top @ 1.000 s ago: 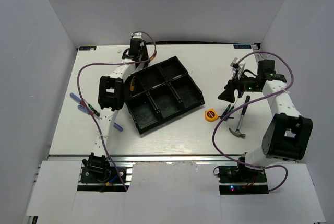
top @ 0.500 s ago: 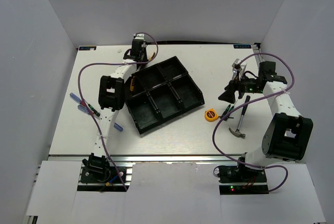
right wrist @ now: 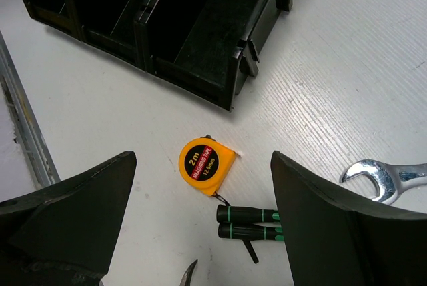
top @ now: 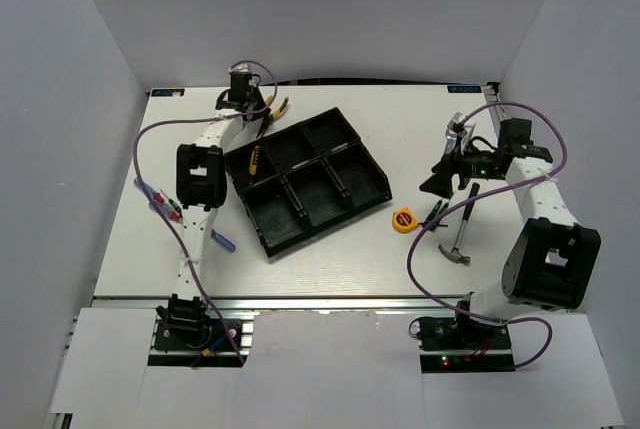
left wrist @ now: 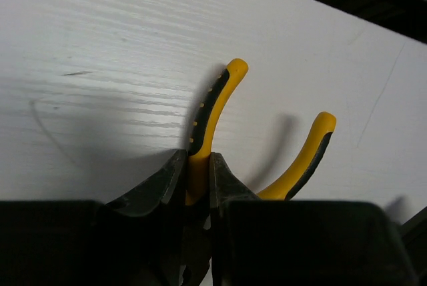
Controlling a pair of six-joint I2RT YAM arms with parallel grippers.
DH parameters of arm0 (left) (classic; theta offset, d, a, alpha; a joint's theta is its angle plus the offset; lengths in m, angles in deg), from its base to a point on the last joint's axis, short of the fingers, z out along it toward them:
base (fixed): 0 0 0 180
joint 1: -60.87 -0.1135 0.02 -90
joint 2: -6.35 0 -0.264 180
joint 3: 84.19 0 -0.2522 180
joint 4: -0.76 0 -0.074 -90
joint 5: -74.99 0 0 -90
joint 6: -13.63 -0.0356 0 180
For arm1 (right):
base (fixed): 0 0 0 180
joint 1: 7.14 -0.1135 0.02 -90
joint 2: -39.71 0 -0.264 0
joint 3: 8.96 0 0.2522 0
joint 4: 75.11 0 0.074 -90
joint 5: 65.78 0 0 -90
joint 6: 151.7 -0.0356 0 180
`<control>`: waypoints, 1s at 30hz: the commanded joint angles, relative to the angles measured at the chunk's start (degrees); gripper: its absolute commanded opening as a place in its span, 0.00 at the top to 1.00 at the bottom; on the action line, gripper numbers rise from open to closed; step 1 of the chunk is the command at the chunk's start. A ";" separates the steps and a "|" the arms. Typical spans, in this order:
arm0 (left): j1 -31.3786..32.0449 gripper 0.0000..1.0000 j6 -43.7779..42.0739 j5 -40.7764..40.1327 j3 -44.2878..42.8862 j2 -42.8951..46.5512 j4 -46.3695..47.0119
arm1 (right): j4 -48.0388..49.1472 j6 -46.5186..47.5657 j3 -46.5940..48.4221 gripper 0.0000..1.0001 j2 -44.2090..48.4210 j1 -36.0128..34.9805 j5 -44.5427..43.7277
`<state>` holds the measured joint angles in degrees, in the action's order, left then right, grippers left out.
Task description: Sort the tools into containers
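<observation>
My left gripper (top: pixel 250 99) is at the far left of the table, behind the black six-compartment tray (top: pixel 345 129). It is shut on one handle of a yellow-handled pliers (top: pixel 272 107). In the left wrist view the pads (left wrist: pixel 223 179) clamp that handle (left wrist: pixel 212 103) just above the white table. A yellow-and-black utility knife (top: pixel 257 157) lies in the tray's far-left compartment. My right gripper (top: pixel 438 181) is open and empty, hovering over the tape measure (right wrist: pixel 205 165) and the green-black tool (right wrist: pixel 250 223). The tray's near wall (right wrist: pixel 193 73) shows above them.
A silver wrench (right wrist: pixel 383 176) lies to the right of the right gripper and shows in the right wrist view. A hammer (top: pixel 460 234) lies near the right arm. Screwdrivers (top: pixel 152 194) and a blue-handled one (top: pixel 222 241) lie by the left arm.
My left gripper has turned slightly and closed on the pliers handle. The right arm has barely moved.
</observation>
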<state>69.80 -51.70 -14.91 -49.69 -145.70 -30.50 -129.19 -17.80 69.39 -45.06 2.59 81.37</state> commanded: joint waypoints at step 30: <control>-4.89 1.00 11.02 11.85 26.16 35.22 12.13 | -1.52 2.51 -1.14 0.12 3.38 0.63 3.50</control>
<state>65.08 -39.03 -4.59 -26.90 -119.58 -21.73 -129.47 -16.40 67.89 -43.51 2.92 82.94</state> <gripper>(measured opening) 0.266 0.884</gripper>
